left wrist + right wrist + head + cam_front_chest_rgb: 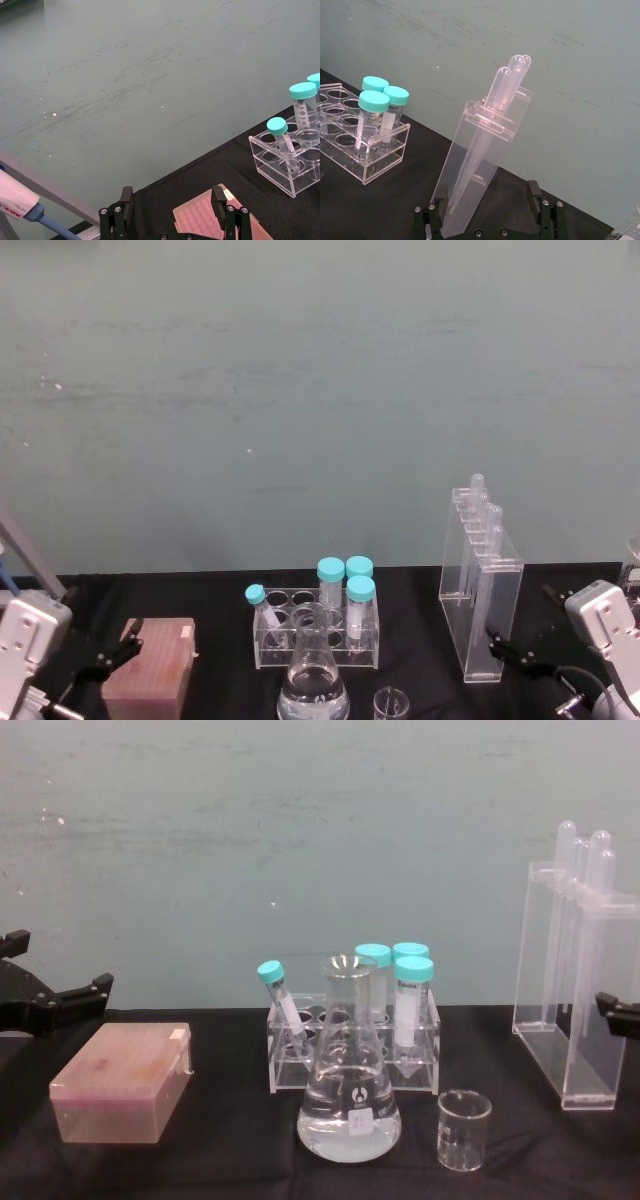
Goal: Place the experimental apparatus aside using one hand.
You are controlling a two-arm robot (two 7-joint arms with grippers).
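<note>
Right gripper (486,197) open, acrylic stand (475,150) near end between its jaws; left gripper (172,195) open above pink box (200,220)

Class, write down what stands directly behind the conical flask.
Behind the conical flask stands a clear tube rack holding four teal-capped tubes. The flask's neck and body cover the rack's front middle wells, so their contents cannot be judged.

One flask (349,1105); one beaker (463,1130); one pipette stand (545,1020), pipette count unclear; one rack (287,1072); four teal-capped tubes (413,1010); one pink box (120,1085).
</note>
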